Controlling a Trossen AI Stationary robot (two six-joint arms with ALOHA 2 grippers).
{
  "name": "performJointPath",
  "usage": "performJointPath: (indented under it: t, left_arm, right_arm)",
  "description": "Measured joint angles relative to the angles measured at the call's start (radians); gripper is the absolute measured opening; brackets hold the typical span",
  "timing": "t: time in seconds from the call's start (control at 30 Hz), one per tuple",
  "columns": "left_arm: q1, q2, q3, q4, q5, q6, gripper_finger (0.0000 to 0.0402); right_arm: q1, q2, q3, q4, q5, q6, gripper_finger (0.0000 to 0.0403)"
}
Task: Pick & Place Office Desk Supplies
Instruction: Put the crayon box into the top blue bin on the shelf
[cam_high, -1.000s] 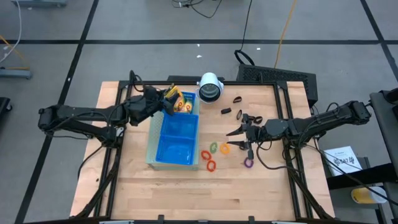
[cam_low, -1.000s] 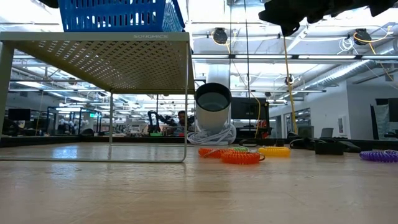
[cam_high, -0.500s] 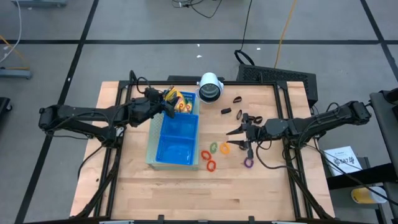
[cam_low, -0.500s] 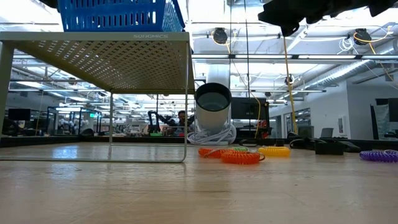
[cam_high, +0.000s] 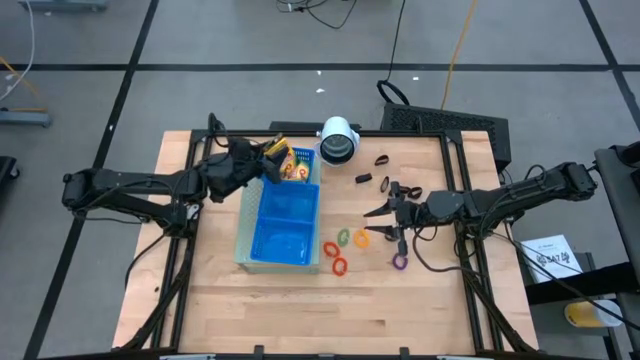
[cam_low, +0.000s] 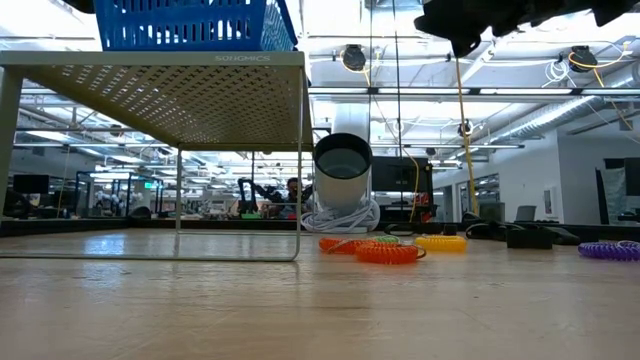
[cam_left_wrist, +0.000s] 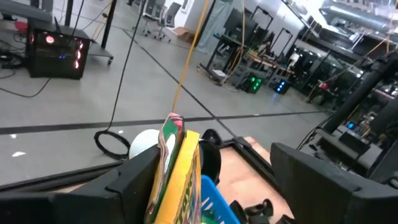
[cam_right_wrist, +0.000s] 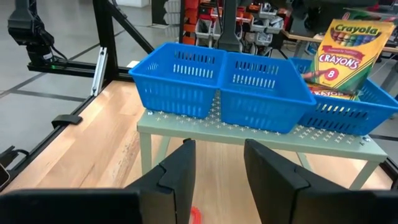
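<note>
Left wrist view: the left hand (cam_left_wrist: 205, 180) is seen with its two dark fingers spread wide, and a yellow-and-green crayon box (cam_left_wrist: 177, 168) stands upright between them, at the far end of the blue tray (cam_high: 281, 215). Whether the fingers touch the box cannot be told; it appears released or nearly so.

In the high view the left hand (cam_high: 250, 163) is placed just beside the tray's far compartment, where the crayon boxes (cam_high: 285, 162) are gathered. The tray is raised on a perforated metal stand (cam_low: 160, 75) on the wooden surface (cam_high: 200, 290). The right hand (cam_high: 385, 225) is held on the other side of the tray, its fingers partly apart with nothing seen between them. The coloured rings (cam_high: 342, 250) lie beside the tray on that side, with a purple ring (cam_high: 399, 262) farther out. The black clips (cam_high: 372, 170) lie beyond them, near the white cylinder (cam_high: 338, 140) standing just past the tray's far end.

The step in hand is judged to be setting a crayon box into the far compartment. For this to be done well, the fingers should be kept wide and drawn straight back, so the upright box is not tipped out.

In the right wrist view, "Crayola CRAYONS 8" is read on a box (cam_right_wrist: 345, 46) in the tray. In the low view, faint lettering on the stand's edge is too small to read with confidence.
</note>
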Motion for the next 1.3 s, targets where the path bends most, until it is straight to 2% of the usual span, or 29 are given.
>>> performJointPath:
  t: [0.17,0.4,0.73,1.03,1.3]
  left_arm:
    - [0.0,0.0,0.0,-0.066,0.0,0.035,0.0299]
    - [0.0,0.0,0.0,-0.199,-0.013,-0.017,0.0299]
    - [-0.001,0.0,0.0,-0.236,-0.062,-0.07,0.0298]
    - [-0.057,0.024,0.002,-0.17,-0.042,-0.12,0.0298]
    - [-0.069,0.119,0.002,-0.037,-0.043,-0.024,0.0298]
  right_arm:
    - [0.0,0.0,0.0,0.022,0.0,-0.002,0.0125]
    - [0.0,0.0,0.0,0.054,0.0,-0.015,0.0125]
    - [-0.001,0.051,0.0,0.134,0.002,-0.026,0.0125]
    - [-0.048,0.061,0.0,0.154,0.048,-0.024,0.0126]
    - [-0.071,0.061,0.0,0.158,0.046,-0.018,0.0126]
